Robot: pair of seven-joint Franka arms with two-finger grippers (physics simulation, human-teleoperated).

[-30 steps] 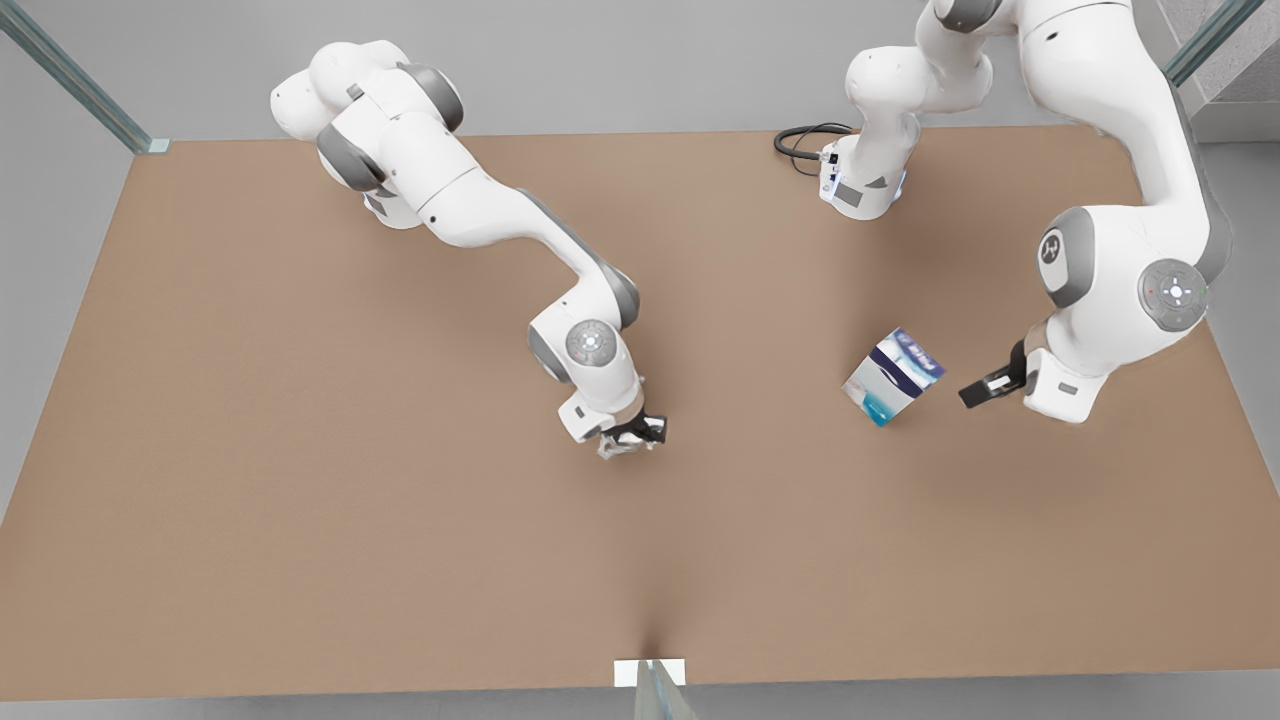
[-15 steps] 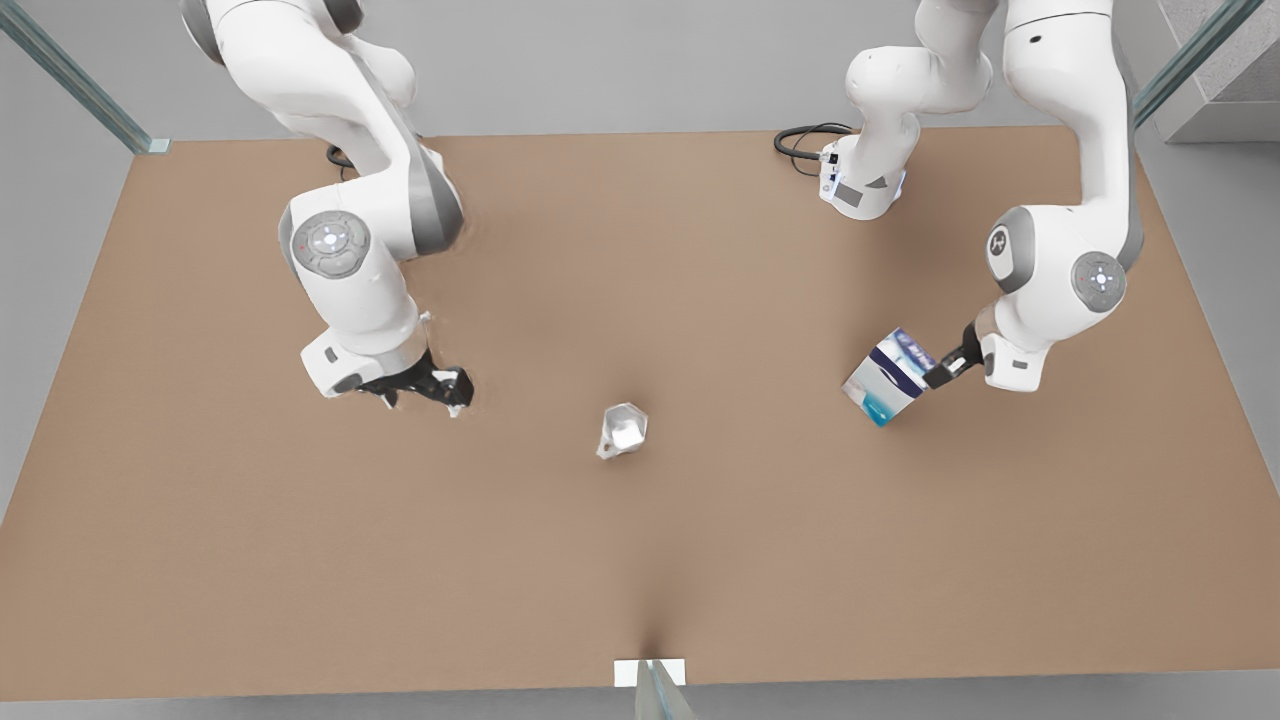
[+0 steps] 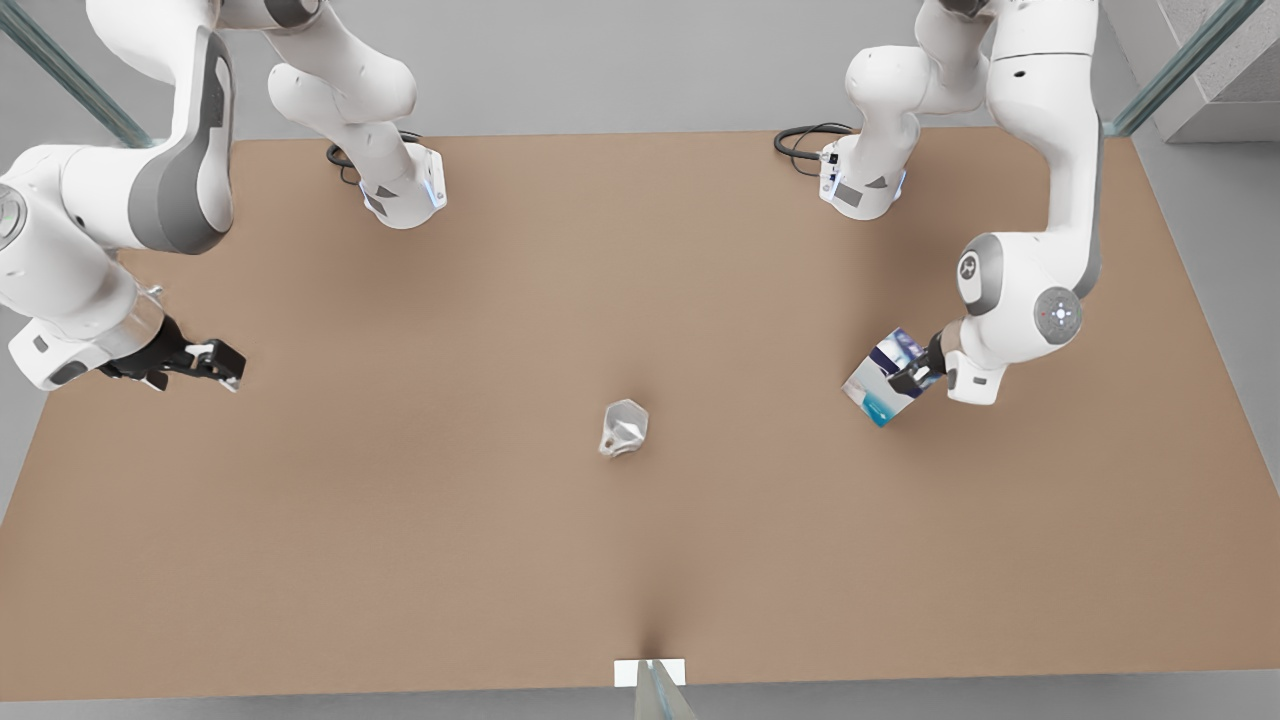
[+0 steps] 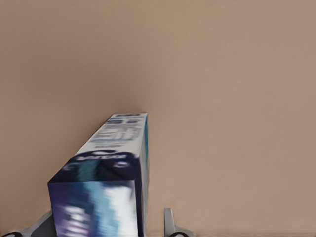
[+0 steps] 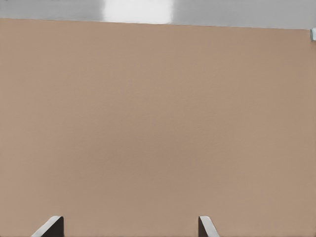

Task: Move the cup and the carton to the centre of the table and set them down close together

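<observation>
The right gripper [image 3: 205, 365] is seen at the far left of the front view, over the table [image 3: 400, 520] near its edge and well apart from the cup [image 3: 624, 428]. Its fingers [image 5: 52, 226] are spread wide in the right wrist view, with nothing but bare tabletop between them.

The cup is found standing alone near the middle of the table, untouched by either arm. It is pale and glossy with a faceted body.

To the front view's right of the cup, and well apart from it, the carton [image 3: 885, 384] is placed, white with a dark blue band toward its top and a teal patch lower down; it looks tilted in the front view.

The left gripper [image 3: 912, 378] is set at the carton's top end, on the side away from the cup. In the left wrist view the carton [image 4: 106, 173] lies between the fingers [image 4: 169, 223], which are spread either side of it; whether they already press on its sides cannot be told.
</observation>
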